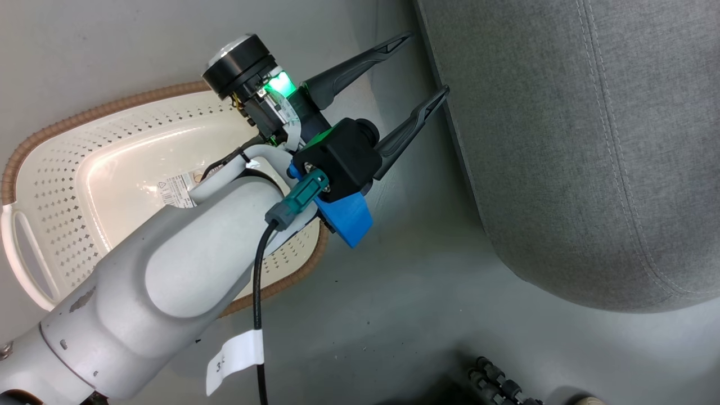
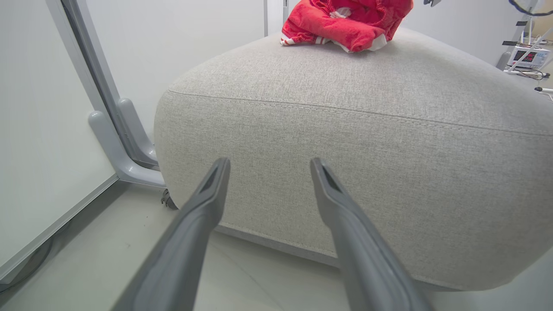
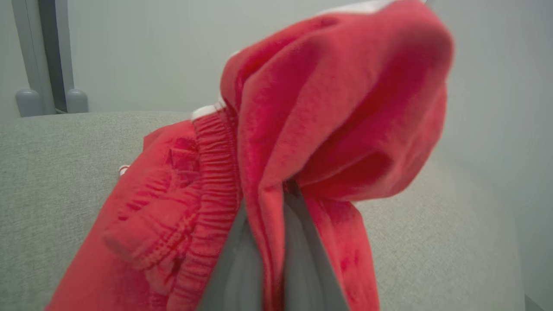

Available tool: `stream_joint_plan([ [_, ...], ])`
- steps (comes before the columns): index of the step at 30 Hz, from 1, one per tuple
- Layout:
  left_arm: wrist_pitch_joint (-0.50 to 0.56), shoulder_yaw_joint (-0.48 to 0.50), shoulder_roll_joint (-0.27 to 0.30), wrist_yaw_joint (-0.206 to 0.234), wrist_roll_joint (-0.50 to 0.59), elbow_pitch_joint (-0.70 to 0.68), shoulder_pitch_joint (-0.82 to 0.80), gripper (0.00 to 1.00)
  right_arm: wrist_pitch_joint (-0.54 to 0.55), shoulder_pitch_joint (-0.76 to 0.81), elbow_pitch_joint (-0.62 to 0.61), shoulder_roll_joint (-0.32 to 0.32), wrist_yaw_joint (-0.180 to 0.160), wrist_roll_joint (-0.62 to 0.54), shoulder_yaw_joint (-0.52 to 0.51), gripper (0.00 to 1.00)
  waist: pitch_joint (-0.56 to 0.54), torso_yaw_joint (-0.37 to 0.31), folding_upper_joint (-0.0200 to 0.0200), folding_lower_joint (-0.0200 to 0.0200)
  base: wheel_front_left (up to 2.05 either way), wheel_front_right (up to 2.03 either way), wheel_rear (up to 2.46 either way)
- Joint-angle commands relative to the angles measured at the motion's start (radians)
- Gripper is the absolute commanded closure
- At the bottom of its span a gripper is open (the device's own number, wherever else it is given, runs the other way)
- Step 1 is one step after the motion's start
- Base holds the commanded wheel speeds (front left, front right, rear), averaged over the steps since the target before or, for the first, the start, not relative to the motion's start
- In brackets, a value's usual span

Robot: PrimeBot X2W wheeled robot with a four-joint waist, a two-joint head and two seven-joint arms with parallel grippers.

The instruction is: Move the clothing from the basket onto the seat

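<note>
One heap of red clothing (image 2: 345, 23) sits on top of the seat (image 2: 367, 142), a fold pinched by the right gripper (image 3: 271, 199). Beside the seat's side, the left gripper (image 1: 427, 62) hangs spread wide; the basket (image 1: 56, 185) stands near the seat.

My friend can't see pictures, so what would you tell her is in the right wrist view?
The right gripper is shut on bright red clothing, which bunches over its grey fingers. The grey seat lies behind and below the cloth, with a pale wall beyond.
</note>
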Motion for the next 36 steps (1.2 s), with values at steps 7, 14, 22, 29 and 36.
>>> stream_joint_plan([
  [7,-0.034,-0.009,-0.014,0.014,-0.016,0.023,0.009,0.0,-0.004,0.095,-0.072,0.008,0.0,0.035,0.018,0.0,-0.054,-0.004,0.0,-0.0001,0.0,0.0,0.0],
  [14,-0.081,-0.002,-0.043,0.031,-0.039,0.063,0.052,0.0,-0.004,0.281,-0.202,0.035,0.0,0.041,0.033,0.0,-0.155,-0.003,0.0,-0.0001,0.0,0.0,0.0],
  [22,-0.109,0.051,-0.072,0.065,-0.079,0.098,0.128,0.0,-0.004,0.43,-0.36,0.076,0.0,0.04,0.109,0.0,-0.289,0.018,0.0,-0.0001,0.0,0.0,0.0],
  [29,-0.11,0.176,-0.093,0.102,-0.085,0.055,0.234,0.0,-0.004,0.496,-0.47,0.111,0.0,0.038,0.259,0.0,-0.401,0.071,0.0,-0.0001,0.0,0.0,0.0],
  [36,-0.111,0.352,-0.098,0.136,-0.049,0.012,0.366,0.0,-0.004,0.529,-0.511,0.142,0.0,0.04,0.388,0.0,-0.496,0.138,0.0,-0.0001,0.0,0.0,0.0],
])
